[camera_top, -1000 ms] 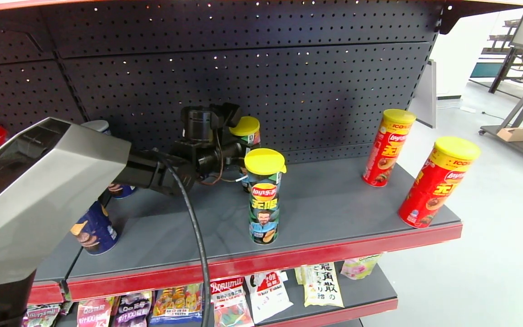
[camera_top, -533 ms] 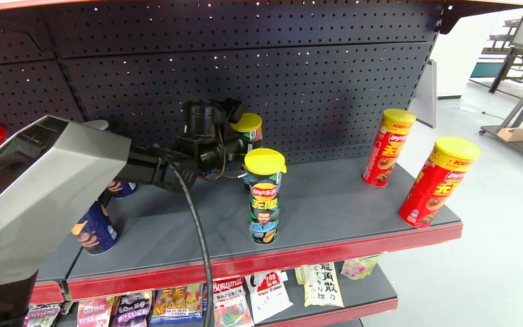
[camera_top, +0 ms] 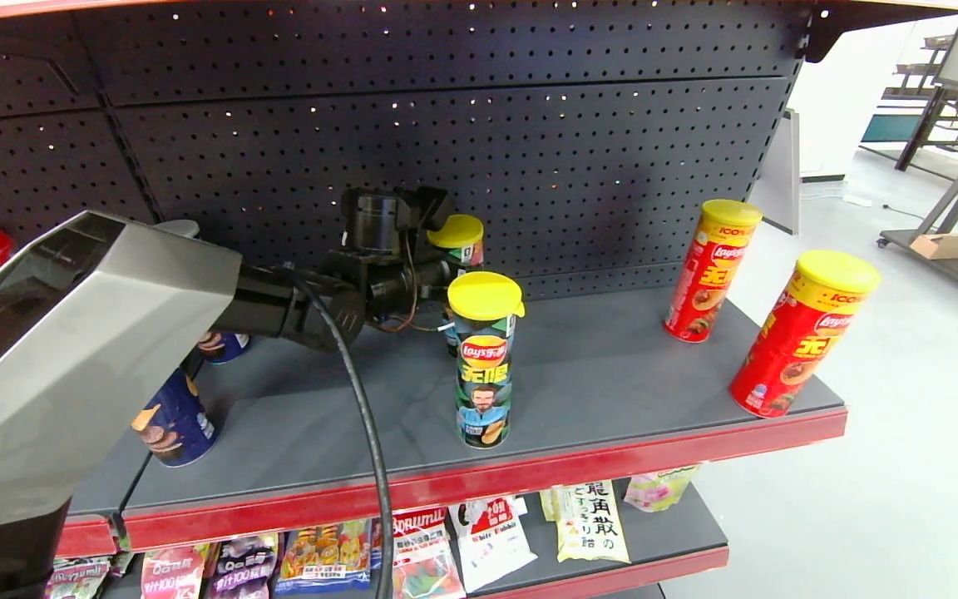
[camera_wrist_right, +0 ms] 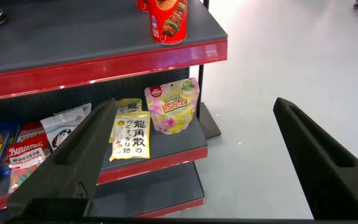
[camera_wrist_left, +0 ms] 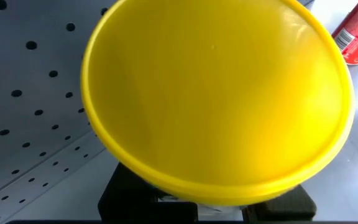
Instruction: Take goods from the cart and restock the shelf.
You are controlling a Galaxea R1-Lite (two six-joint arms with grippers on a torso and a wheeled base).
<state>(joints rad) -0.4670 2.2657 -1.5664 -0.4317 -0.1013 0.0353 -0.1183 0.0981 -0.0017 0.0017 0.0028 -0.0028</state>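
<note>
A green chip can with a yellow lid (camera_top: 456,235) is at the back of the grey shelf (camera_top: 612,391), close to the pegboard. My left gripper (camera_top: 443,287) is shut on its body. Its lid (camera_wrist_left: 216,93) looms large in the left wrist view, with dark fingers (camera_wrist_left: 135,199) below it. A matching green can (camera_top: 483,366) stands upright in front and hides the held can's base. My right gripper (camera_wrist_right: 197,162) hangs open, lower down, in front of the shelf near its right end.
Two red cans (camera_top: 708,270) (camera_top: 803,333) stand at the shelf's right end; one red can (camera_wrist_right: 168,18) is near the corner. Blue cans (camera_top: 173,420) (camera_top: 221,345) stand at the left. Snack bags (camera_wrist_right: 173,106) lie on the lower shelf.
My left gripper and the can it holds have shifted slightly to the right along the back panel. Nothing else has moved.
</note>
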